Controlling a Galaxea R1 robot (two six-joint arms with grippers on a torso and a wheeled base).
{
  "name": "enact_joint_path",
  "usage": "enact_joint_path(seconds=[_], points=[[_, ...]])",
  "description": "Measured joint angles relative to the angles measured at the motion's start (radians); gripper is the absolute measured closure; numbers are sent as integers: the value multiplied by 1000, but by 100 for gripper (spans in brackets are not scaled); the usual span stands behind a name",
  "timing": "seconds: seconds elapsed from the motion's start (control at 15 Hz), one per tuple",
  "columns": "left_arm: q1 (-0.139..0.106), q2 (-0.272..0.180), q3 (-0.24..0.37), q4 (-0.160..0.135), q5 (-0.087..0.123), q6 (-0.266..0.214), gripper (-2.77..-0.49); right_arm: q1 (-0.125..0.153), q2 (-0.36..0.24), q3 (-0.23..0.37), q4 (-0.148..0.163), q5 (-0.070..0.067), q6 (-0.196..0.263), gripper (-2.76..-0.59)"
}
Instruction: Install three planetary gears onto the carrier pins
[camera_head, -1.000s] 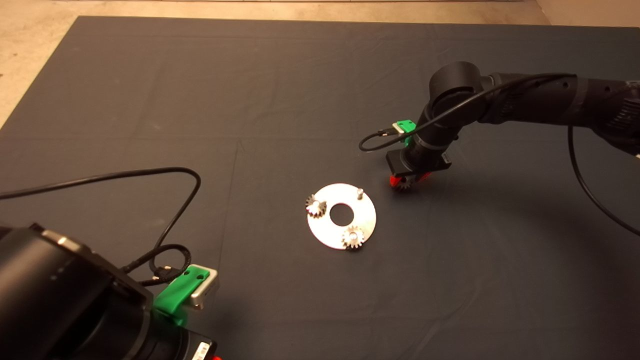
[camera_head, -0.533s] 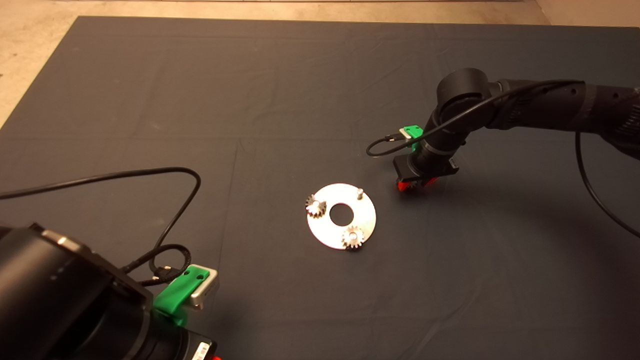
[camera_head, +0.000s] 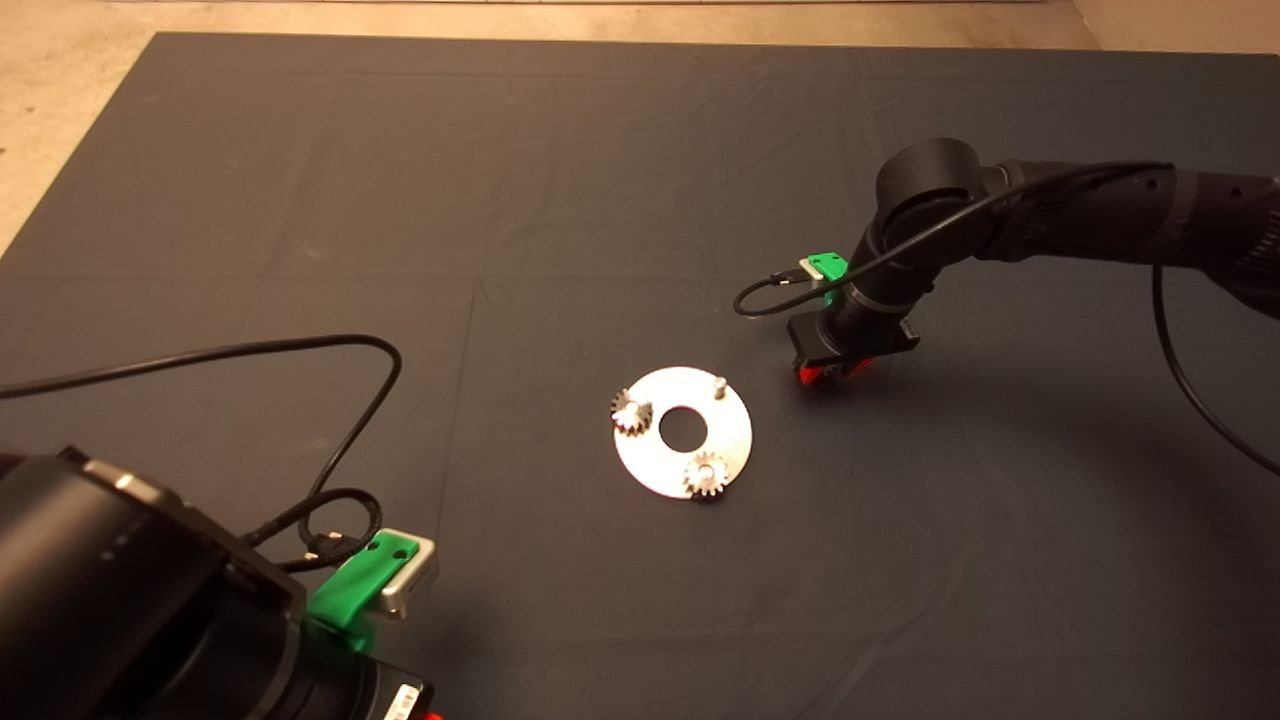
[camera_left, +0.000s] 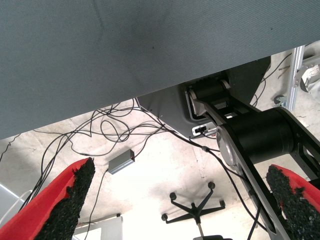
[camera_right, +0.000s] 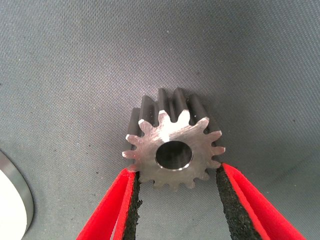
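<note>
The disc (camera_head: 683, 431) lies flat near the middle of the mat (camera_head: 560, 180), with bare mat on every side of it. Three carrier pins stand on the disc around its centre hole (camera_head: 684, 427). Two pins each carry a gear: one gear (camera_head: 632, 412) sits at the disc's rim on the side facing the left arm, overhanging the rim slightly; a second gear (camera_head: 706, 474) sits at the rim on the near side. The remaining pin (camera_head: 718, 385), on the side of the disc nearest the right arm, is bare.

The right gripper (camera_head: 828, 368) is low over the mat just beyond the disc's rim, on the bare-pin side, apart from the disc. In the right wrist view, the third gear (camera_right: 173, 148) sits between the two red fingers (camera_right: 116, 210); the black pads touch its teeth on both sides, so the claw pinches the gear. The bore faces the camera. The disc's edge (camera_right: 15, 207) shows at the side of that view, clear of the gear.

The left gripper (camera_left: 176, 210) is parked beyond the mat's near edge, well away from the disc. Its fingers (camera_left: 70, 200) are spread wide and hold nothing; behind them appear floor cables and a chair base (camera_left: 192, 212).
</note>
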Motion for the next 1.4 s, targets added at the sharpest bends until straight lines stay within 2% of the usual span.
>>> enact_joint_path(seconds=[0.27, 0.53, 0.87, 1.4], points=[[0, 0, 0, 0, 0, 0, -248, 0, 0, 0, 0, 0, -4, -110], [0, 0, 0, 0, 0, 0, -248, 0, 1, 0, 0, 0, -46, -116], [0, 0, 0, 0, 0, 0, -248, 0, 4, -14, 0, 0, -65, -144], [0, 0, 0, 0, 0, 0, -248, 1, 7, -51, 7, 3, -94, -144]])
